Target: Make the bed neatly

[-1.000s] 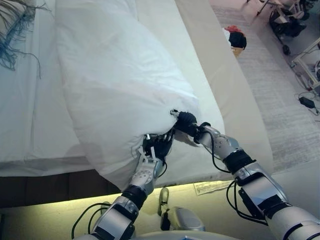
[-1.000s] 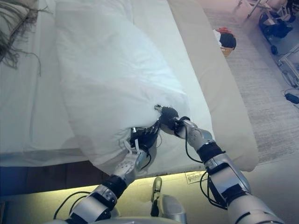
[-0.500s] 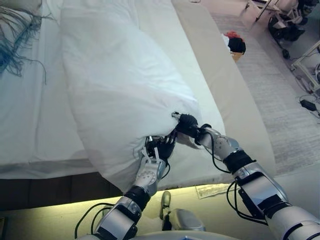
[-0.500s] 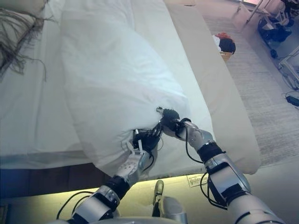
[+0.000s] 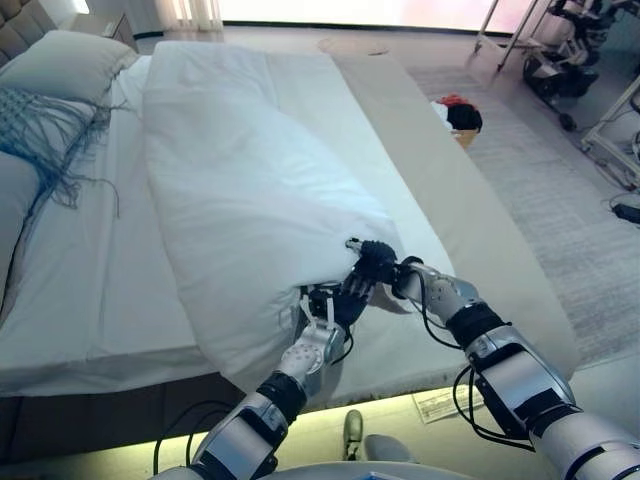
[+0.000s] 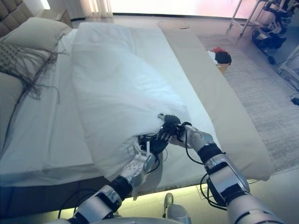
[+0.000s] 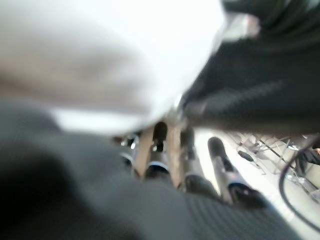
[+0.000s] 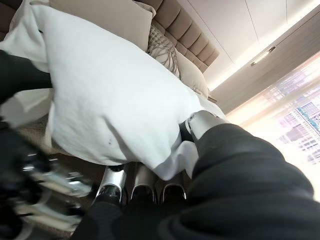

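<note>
A bulky white duvet (image 5: pixel 250 190) lies bunched across the middle of the bed (image 5: pixel 90 300). Its near corner hangs at the bed's near long side. My left hand (image 5: pixel 330 305) is open against the duvet's near edge from below. My right hand (image 5: pixel 375 262) pinches the corner just beside it, and the two hands almost touch. In the right wrist view the fingers (image 8: pixel 142 187) lie under the cloth (image 8: pixel 110 100) and the thumb (image 8: pixel 200 122) is on top. In the left wrist view white cloth (image 7: pixel 110 55) lies over the fingers (image 7: pixel 160 150).
Pillows (image 5: pixel 65 65) and a fringed throw (image 5: pixel 45 125) lie at the head, far left. A beige band (image 5: pixel 470 210) runs along the bed's right side. A basket of clothes (image 5: pixel 457 117) stands on the rug (image 5: pixel 560 200). Wheeled frames (image 5: pixel 560 60) stand far right.
The camera has tipped up, so the head of the bed and the pillows now show. My right hand still holds the duvet corner, and the two hands sit a little closer together.
</note>
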